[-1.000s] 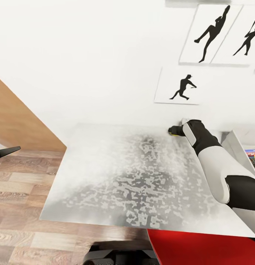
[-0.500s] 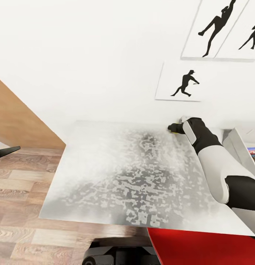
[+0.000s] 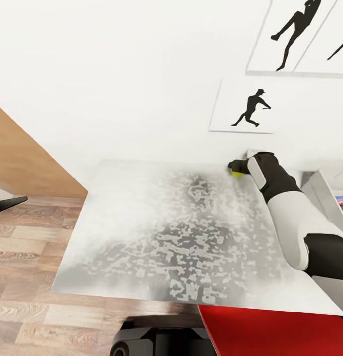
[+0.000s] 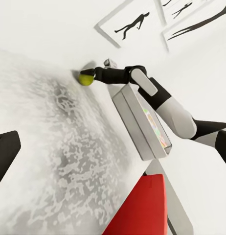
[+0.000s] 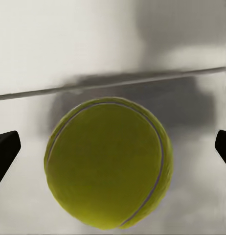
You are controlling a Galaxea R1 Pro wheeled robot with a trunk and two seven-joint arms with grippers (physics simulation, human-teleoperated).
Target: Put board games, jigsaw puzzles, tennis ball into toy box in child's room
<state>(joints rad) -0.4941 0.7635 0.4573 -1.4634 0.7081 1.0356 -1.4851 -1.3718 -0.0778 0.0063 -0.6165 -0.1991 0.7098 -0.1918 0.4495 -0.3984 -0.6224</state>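
Tennis ball seen at table far edge, between spread fingers of right gripper; contact cannot be told. Left gripper state cannot be told.

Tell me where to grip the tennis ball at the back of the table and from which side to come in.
Grip the tennis ball across its widest middle. It is round, so no side is better by shape. It sits close to the wall at the table back edge, so come from the front, as the right gripper does, with its fingers open on either side of the ball.
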